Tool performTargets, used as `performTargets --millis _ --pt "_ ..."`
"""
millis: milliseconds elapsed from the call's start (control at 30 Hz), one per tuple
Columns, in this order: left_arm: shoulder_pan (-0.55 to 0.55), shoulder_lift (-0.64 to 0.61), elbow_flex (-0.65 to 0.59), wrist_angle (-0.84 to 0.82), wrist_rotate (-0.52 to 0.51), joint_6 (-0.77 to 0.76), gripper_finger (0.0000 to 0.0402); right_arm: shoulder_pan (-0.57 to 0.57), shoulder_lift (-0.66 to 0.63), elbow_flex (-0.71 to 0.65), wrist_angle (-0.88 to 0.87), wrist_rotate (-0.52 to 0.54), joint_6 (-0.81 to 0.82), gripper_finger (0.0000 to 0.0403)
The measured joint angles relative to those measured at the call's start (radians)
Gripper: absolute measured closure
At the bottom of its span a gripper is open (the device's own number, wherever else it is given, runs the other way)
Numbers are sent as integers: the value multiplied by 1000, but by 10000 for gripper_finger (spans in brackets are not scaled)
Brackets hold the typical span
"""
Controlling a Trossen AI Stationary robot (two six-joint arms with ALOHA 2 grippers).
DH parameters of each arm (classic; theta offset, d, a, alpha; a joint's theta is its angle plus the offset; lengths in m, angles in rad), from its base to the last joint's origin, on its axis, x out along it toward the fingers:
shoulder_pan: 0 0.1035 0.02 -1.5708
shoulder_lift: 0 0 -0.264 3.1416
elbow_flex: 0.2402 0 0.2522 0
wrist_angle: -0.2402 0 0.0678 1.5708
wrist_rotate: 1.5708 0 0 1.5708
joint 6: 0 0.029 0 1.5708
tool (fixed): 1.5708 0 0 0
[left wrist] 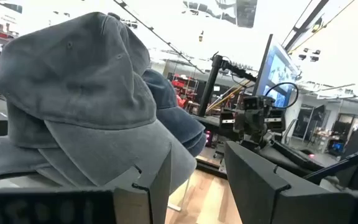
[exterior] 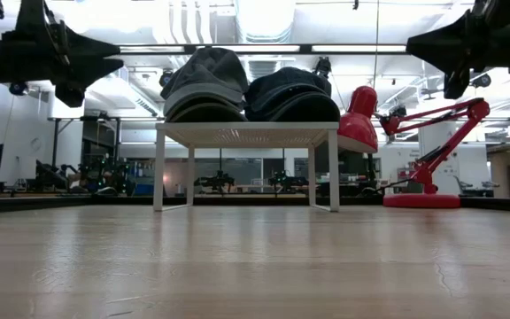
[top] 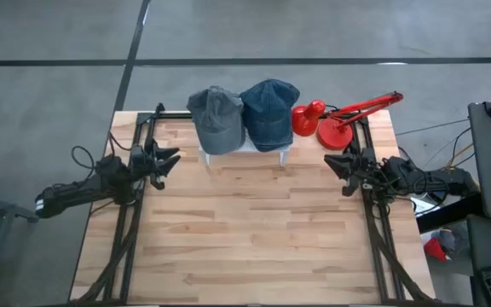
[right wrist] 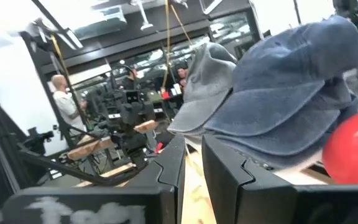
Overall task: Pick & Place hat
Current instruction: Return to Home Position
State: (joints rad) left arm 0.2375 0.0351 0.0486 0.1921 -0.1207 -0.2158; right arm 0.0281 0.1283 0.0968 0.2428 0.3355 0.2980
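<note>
I see my left gripper (top: pixel 170 162) and right gripper (top: pixel 334 164) both released and empty, flanking the white shelf (top: pixel 247 148) that holds the gray caps (top: pixel 216 119) and blue caps (top: pixel 268 111). The lettering (right wrist: pixel 48 208) on the right gripper's body is too blurred to read.

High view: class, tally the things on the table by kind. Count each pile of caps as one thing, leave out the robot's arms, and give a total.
Piles of caps: 2 (gray pile, blue pile)
Shelf: 1
Lamp: 1
Total: 4
</note>
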Motion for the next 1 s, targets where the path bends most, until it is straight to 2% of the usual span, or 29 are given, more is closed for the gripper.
performTargets --millis 133,433,1000 --pt "0 -35 -4 -34 0 13 250 0 -49 -11 0 -23 -26 351" --pt "0 -29 -6 -54 6 11 250 0 -122 -69 -1 -23 -24 351" --pt "0 -31 -36 -26 5 24 250 0 -120 -71 -35 -23 -107 351"
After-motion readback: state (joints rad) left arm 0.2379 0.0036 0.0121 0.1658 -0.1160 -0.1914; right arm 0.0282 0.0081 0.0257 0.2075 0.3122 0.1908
